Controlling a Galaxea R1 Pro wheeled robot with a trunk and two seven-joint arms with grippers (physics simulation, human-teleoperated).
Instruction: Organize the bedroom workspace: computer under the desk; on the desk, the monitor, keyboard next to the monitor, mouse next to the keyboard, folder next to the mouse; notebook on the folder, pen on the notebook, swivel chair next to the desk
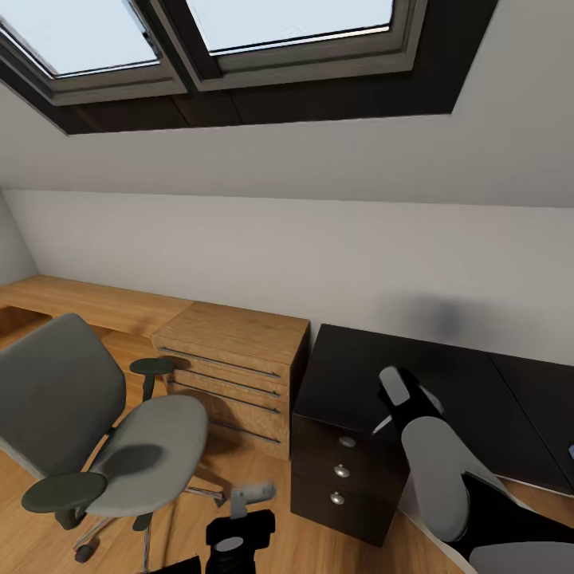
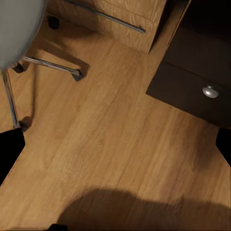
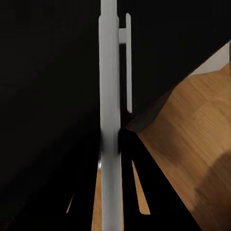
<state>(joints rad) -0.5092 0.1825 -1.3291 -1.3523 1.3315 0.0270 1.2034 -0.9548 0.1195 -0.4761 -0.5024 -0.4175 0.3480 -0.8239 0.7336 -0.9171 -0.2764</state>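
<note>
A white pen (image 3: 109, 86) with a clip is clamped between the fingers of my right gripper (image 3: 109, 161), which hangs over the black desk (image 3: 43, 72). The head view shows that gripper (image 1: 396, 384) above the left end of the desk (image 1: 462, 375), over its three-drawer unit (image 1: 341, 470). The grey swivel chair (image 1: 147, 446) stands at the left on the wood floor with a bare seat. My left gripper (image 1: 249, 496) hangs low between chair and desk, open (image 2: 115, 149) over the floor. Computer, monitor, keyboard, mouse and notebook are out of view.
A light wooden drawer chest (image 1: 239, 351) stands against the wall between the chair and the desk, with a low wooden bench (image 1: 88, 299) running left from it. The chair's chrome base (image 2: 53, 65) is near my left gripper. A tiny blue sliver (image 1: 570, 453) shows at the desk's right.
</note>
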